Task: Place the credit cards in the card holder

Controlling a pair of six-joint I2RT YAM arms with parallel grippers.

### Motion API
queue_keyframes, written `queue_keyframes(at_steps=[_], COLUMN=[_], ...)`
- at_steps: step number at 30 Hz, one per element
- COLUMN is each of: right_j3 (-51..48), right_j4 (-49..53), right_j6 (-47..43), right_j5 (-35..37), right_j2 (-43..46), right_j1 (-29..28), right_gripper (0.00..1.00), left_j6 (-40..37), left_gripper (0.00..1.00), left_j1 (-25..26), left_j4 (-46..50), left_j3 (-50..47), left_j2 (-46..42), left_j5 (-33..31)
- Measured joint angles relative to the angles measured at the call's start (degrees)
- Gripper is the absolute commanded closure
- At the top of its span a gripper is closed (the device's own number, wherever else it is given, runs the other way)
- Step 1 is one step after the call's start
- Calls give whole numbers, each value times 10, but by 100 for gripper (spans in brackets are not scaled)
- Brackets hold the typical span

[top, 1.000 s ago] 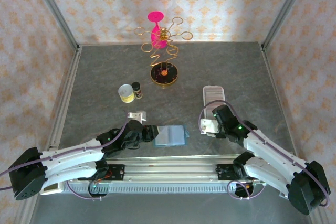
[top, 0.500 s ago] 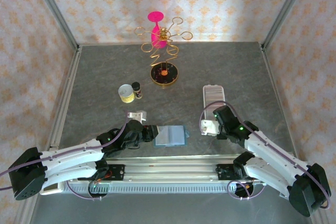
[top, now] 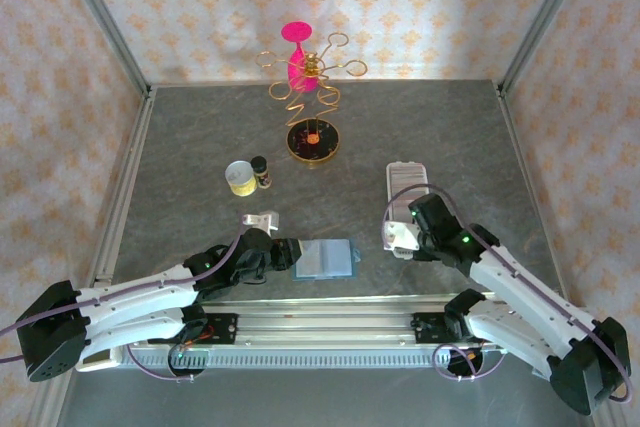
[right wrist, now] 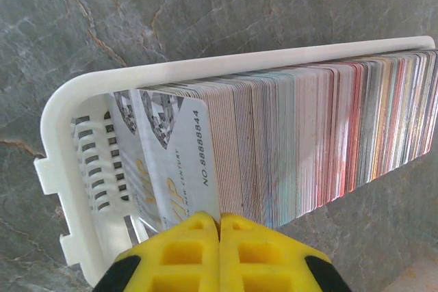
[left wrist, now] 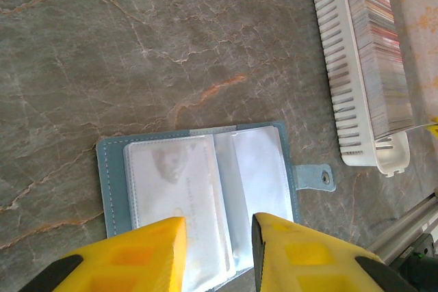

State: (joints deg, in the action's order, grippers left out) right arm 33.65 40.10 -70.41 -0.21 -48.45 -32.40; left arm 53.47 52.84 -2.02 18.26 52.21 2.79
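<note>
From above, the right arm (top: 520, 292) covers the near end of the holder (top: 406, 177). At the right wrist the holder runs off the right edge, and the right tool (right wrist: 219, 222), pinched together, hides the lower edge of the front card (right wrist: 174, 155). At the left wrist the wallet's (left wrist: 113, 169) near edge lies behind the left tool (left wrist: 217, 227), and whatever is in its cloudy sleeves (left wrist: 171, 189) is blurred.

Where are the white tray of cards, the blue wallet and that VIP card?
white card tray (right wrist: 226, 61), right wrist view, on its long rim.
blue wallet (left wrist: 109, 189), left wrist view, on its cover's left edge.
VIP card (right wrist: 181, 148), right wrist view, on its printed face.
</note>
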Motion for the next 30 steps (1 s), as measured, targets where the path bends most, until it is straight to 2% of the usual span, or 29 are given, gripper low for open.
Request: queue_keyframes(at_steps=[20,26,30], right_j3=[61,143,182], right_j4=[91,99,84], right_j6=[46,123,206], right_j5=[-55,-97,-141], right_j2=[13,12,7], right_j1=[0,0,0], right_gripper=[100,100,100], left_j6=[-1,-2,-2], left_gripper=[68,68,68], left_j1=[0,0,0], left_j4=[1,13,27], left_j3=[0,8,19], left_j2=[5,5,5], left_j5=[0,-4,-18])
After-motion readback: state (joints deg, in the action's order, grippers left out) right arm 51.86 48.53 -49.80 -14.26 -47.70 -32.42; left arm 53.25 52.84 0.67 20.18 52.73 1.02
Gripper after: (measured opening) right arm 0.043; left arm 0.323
